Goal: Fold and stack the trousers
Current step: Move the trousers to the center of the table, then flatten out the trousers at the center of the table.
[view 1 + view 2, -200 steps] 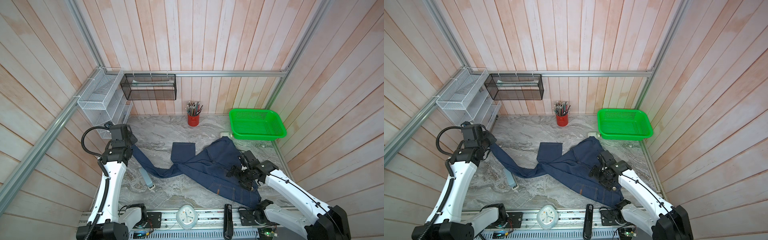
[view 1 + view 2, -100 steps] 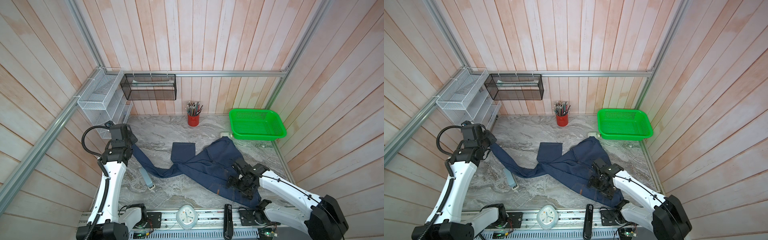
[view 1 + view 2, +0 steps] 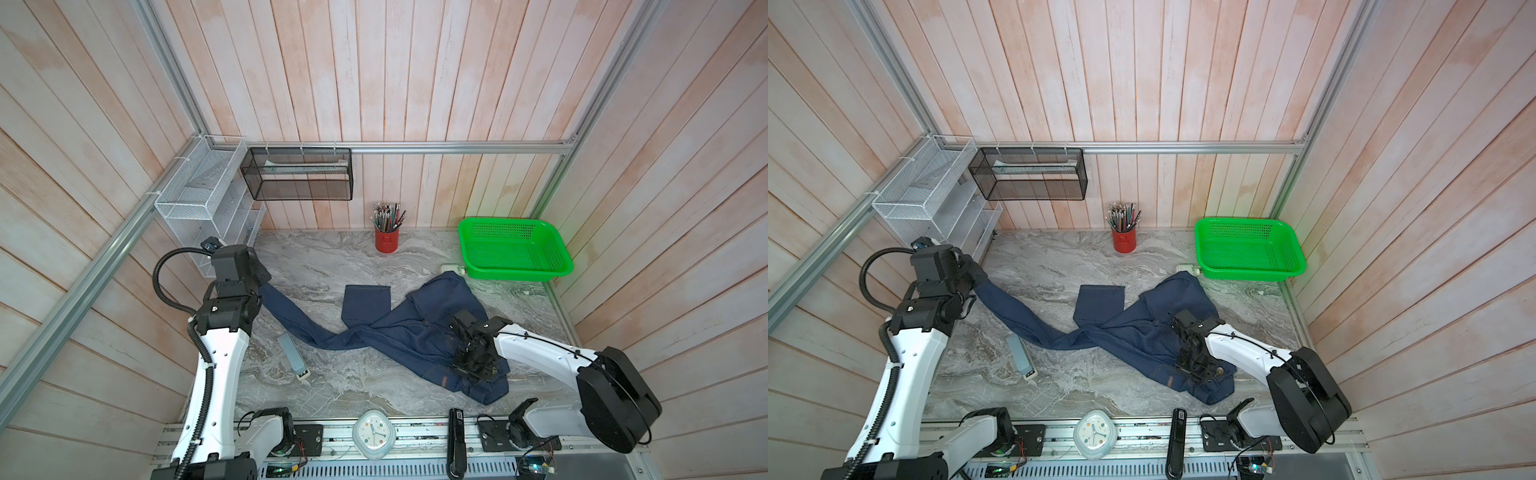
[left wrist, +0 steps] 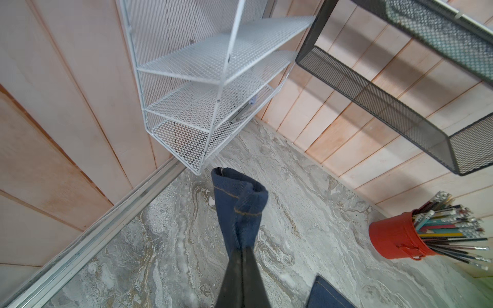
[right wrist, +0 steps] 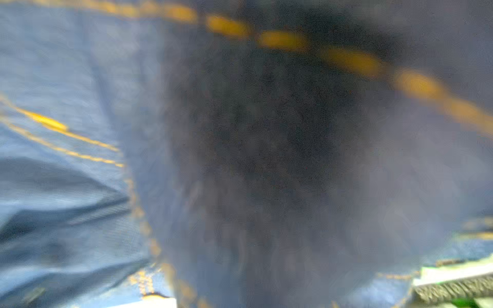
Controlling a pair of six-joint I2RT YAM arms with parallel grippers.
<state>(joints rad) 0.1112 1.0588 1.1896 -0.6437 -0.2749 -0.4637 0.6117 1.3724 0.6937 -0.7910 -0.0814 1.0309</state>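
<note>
Nothing is folded yet: left gripper [image 4: 242, 250] pinches a cuff [image 4: 240, 197] of the jeans [image 3: 399, 336]. Right gripper [image 3: 473, 368] sits on the waistband [image 3: 434, 372]; whether closed, I cannot tell.

Pale wood-plank walls [image 3: 374, 83], grey marble tabletop [image 3: 332, 257], aluminium frame rail [image 3: 457, 147], white mesh shelf [image 3: 195, 203], even light.

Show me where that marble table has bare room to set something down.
Bare tabletop lies between the pencil cup and the trousers, and in front between trousers, remote and clock. It is crowded by the green basket.
</note>
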